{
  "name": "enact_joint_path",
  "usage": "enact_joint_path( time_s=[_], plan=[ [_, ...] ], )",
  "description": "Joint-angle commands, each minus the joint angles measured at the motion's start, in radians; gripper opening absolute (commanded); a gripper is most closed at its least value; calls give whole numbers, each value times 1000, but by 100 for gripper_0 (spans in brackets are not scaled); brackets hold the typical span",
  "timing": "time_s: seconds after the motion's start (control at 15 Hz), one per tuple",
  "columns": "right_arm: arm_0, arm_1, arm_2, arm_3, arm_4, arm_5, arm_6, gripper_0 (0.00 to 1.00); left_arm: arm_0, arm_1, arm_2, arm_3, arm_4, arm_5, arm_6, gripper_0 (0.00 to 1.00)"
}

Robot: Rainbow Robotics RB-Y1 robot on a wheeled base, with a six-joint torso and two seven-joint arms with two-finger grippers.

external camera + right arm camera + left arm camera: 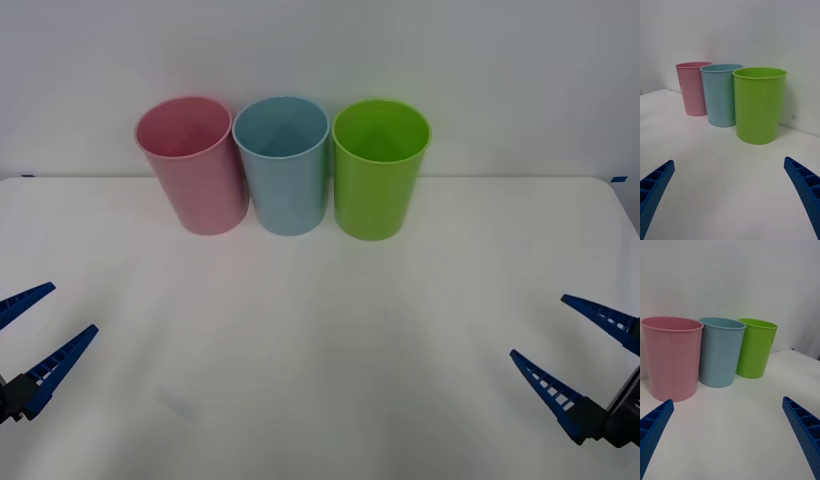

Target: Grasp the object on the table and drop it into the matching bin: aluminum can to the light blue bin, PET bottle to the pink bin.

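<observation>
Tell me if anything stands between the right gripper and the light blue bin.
Nothing visible does. The right gripper hangs open at the table's near right, and bare tabletop runs from it to the light blue bin. The lime green bin stands just right of that bin, beside the path, not across it.

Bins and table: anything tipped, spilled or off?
Nothing stands out. The pink bin, light blue bin and green bin stand upright in a row at the far side of the table. Left gripper and right gripper hang open near the table's sides.
</observation>
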Motion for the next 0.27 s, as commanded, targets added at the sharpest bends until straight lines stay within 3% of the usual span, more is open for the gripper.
enact_joint_path(
  time_s=[0.07,0.27],
  plan=[
    [3,0,0,12,-7,0,2,100,0,0,0,0,0,0,0,100],
    [5,-1,0,12,-7,2,2,100,0,0,0,0,0,0,0,100]
  ],
)
